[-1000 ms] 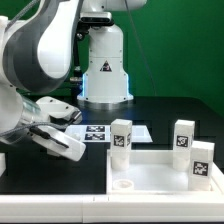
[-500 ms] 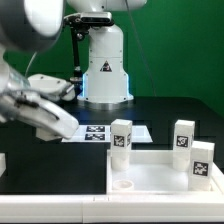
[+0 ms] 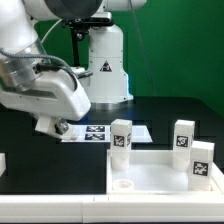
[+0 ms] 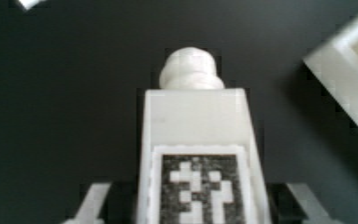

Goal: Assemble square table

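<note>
While the wrist view looks down at a slant past the gripper [image 4: 194, 200], its two grey fingers [image 4: 96, 200] stand on either side of a white table leg [image 4: 194, 140] and press against its flanks, so the gripper is clamped on that leg. The held leg carries a black-and-white tag on the face toward the camera and ends in a rounded peg that points away over the black table surface [image 4: 51, 90]. A white edge shows at one side of the wrist view; what it belongs to cannot be told.

From the exterior view, the arm [image 3: 40, 80] fills the exterior view's left, its wrist low over the marker board [image 3: 95, 133]; the gripper itself and the held leg show below the wrist there.

Toward the exterior view's right, the square tabletop [image 3: 160, 170] lies flat with its raised rim up. Three tagged legs stand upright on it: one [image 3: 121, 136] at the far rim nearer the middle, one [image 3: 182, 135] at the far right corner, and one [image 3: 203, 162] just in front of that. The robot's base [image 3: 105, 60] stands behind, before a green backdrop.
</note>
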